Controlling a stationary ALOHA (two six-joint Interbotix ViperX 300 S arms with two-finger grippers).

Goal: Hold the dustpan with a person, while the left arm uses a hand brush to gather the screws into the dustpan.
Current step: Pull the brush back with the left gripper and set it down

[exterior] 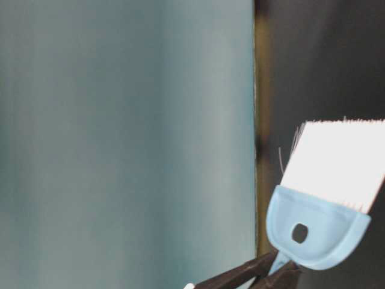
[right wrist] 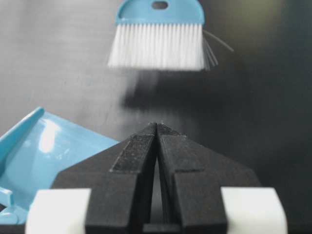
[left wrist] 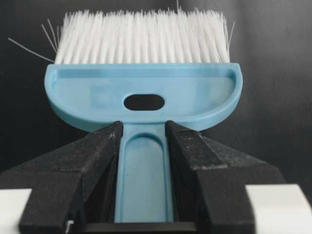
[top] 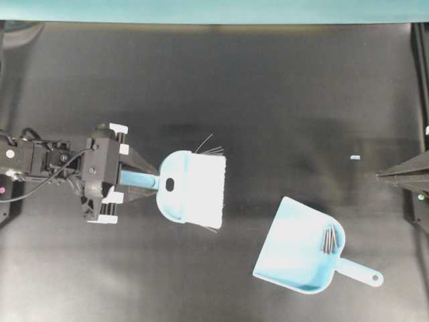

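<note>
Counter (top: 221, 87): black, matte, with a teal wall along its far edge.
Left tool (top: 149, 180): clamped on the hand brush (top: 191, 188) handle, bristles pointing right.
Middle: bare black surface around the brush.
Dustpan (top: 295, 251): lower right, screws (top: 329, 239) bunched inside near the handle.
Right tool (top: 383, 174): pressed closed, holding nothing, at the right edge.

One hand brush (top: 191, 188) sits clamped by its handle between the fingers (left wrist: 97, 161) of the left gripper (top: 142, 180). One dustpan (top: 298, 248) lies well apart from those fingers, nearer the tips of the right gripper (top: 381, 175). A small cluster of screws (top: 329, 239), too tightly bunched to count exactly, lies inside it. Two grippers show in all.
</note>
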